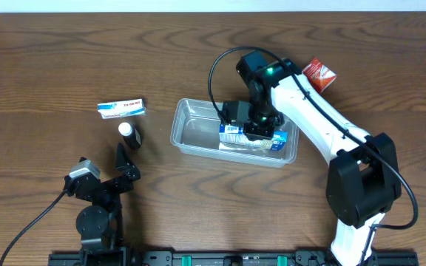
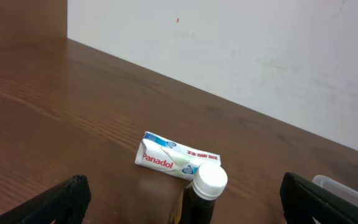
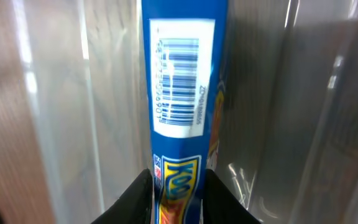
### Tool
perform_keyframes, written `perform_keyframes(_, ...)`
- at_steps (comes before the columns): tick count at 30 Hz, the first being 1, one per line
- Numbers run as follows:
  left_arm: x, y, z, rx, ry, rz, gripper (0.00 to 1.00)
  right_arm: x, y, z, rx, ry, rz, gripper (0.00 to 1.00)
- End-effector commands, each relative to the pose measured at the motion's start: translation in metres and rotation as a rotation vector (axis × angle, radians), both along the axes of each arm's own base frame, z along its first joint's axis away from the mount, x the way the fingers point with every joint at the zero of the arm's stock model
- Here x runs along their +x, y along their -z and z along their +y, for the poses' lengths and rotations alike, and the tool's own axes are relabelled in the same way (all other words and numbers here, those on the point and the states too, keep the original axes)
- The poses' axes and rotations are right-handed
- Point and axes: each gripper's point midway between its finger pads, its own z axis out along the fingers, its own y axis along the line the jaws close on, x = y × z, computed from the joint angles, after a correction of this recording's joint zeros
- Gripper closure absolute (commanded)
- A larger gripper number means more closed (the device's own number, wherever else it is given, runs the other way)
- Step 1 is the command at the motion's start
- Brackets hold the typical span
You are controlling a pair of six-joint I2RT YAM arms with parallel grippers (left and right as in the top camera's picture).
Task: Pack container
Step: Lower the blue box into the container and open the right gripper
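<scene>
Overhead first: the container [image 1: 189, 125] sits about mid-table [image 1: 50, 59], a touch toward 3 o'clock, long side running 9 to 3. My right gripper [image 1: 254, 129] is down inside it, holding a blue box [image 1: 278, 140] near the container's 6 o'clock wall. At 9 o'clock from the container there's a Panadol box [image 1: 121, 108], and a white-capped bottle [image 1: 129, 134] stands just at 5 o'clock of that. My left gripper [image 1: 126, 164] is parked at 6 o'clock of the bottle, not touching it, with its jaws spread wide and empty. A red packet [image 1: 319, 73] lies at 2 o'clock of the container, well apart from it. Left wrist cam: my fingers [image 2: 61, 199] show up in both bottom corners, far apart, with the bottle upright between and ahead of them, the Panadol box just past it at 11 o'clock, and a corner of the container at 3 o'clock. Right wrist cam: the blue box fills the middle, barcode up, container walls on both sides. My fingers [image 3: 138, 196] flank the box's near end snugly at 6 o'clock. They're pinching it.
</scene>
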Motion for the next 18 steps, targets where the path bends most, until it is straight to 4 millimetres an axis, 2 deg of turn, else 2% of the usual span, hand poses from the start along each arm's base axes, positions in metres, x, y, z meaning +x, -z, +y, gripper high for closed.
perform_keyframes(1,-0.001,0.019,0.003,0.012,-0.012,0.059,0.02,0.000,-0.021,0.015,0.051,-0.006,-0.024,0.75)
perform_keyframes(5,-0.001,0.019,0.003,0.012,-0.012,0.059,0.02,0.000,-0.023,0.015,0.050,-0.007,-0.028,0.74)
perform_keyframes(10,-0.001,0.019,0.003,0.012,-0.012,0.059,0.02,0.004,-0.021,0.008,0.020,0.010,-0.042,0.78)
perform_keyframes(18,-0.001,0.019,0.003,0.012,-0.012,0.059,0.02,-0.001,-0.021,0.002,-0.018,0.004,-0.031,0.90)
